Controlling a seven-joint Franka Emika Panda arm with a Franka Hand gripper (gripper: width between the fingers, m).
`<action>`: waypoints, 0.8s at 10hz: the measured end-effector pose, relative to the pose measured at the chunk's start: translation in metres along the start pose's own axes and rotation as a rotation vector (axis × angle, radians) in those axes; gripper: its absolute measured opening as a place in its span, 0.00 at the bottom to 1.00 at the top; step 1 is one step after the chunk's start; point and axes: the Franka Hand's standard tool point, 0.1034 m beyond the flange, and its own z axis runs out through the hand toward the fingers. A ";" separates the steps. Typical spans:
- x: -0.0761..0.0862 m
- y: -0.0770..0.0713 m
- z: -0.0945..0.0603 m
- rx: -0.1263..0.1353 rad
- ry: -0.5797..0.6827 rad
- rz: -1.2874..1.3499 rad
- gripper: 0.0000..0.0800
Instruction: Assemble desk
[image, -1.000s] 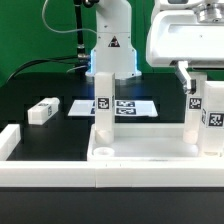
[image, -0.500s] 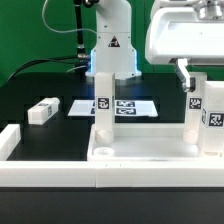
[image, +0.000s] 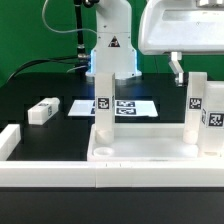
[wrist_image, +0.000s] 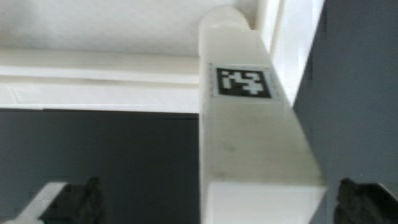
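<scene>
1. Desk panel (image: 140, 152): large white rectangle with raised rim, flat on black counter (image: 40, 92). Low in exterior view, running from centre to that view's right edge.
2. Lone leg post (image: 103, 120): white, square, upright at panel's corner toward exterior view's left. Black-white tag faces camera.
3. Inner leg post (image: 195, 115) and outer leg post (image: 215, 125): both upright, side by side at panel's end toward exterior view's right. Outer one tagged and partly cut by frame edge. Seated in panel or only standing on it: cannot tell.
4. Loose leg post (image: 42, 110): on its side on counter, well apart from panel, toward exterior view's left.
5. Claw (image: 188, 72): spread wide, nothing gripped, at top of inner leg post. One finger visible just beside post's top in exterior view, other finger hidden.
6. Wrist view: tagged post up the middle, between two dark fingers (wrist_image: 71, 200). Clear gap on one side. Other finger close to post's edge, contact not resolvable. Small tag (wrist_image: 244, 82) on post's face.
7. Marker board (image: 125, 105): flat on counter behind panel, partly hidden by lone leg post.
8. Long low white rail (image: 45, 172): foreground, in front of panel, L-shaped end toward exterior view's left.
9. Robot base (image: 110, 50): white, behind marker board. Green backdrop (image: 20, 35) beyond.
</scene>
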 end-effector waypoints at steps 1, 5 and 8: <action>0.001 0.000 -0.002 0.003 -0.091 0.019 0.81; 0.013 0.000 0.002 0.005 -0.232 0.087 0.81; 0.008 -0.012 0.011 -0.002 -0.236 0.130 0.81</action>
